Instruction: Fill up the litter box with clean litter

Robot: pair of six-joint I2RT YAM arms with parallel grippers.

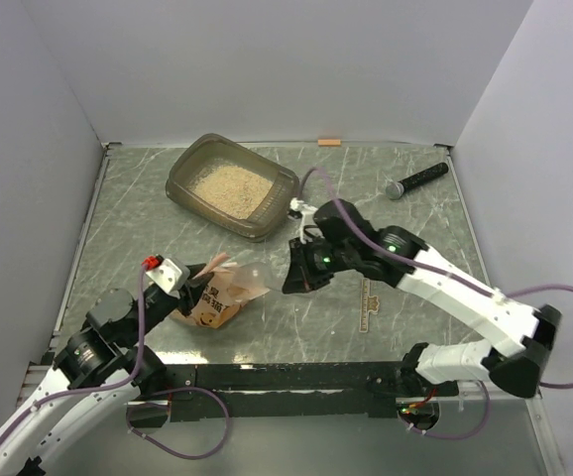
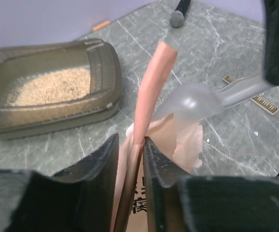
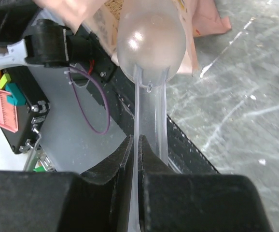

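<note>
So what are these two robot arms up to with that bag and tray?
The left pincer has the edge of the orange-pink pouch between its fingers; how firmly is unclear. The right pincer is clamped on the handle of a clear scoop, its bowl at the pouch's mouth. The litter box already holds some beige litter, so they seem to be ladling it across.

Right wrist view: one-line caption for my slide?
Right tool clamps a clear plastic scoop by its handle, bowl at the orange-pink litter pouch.
</note>
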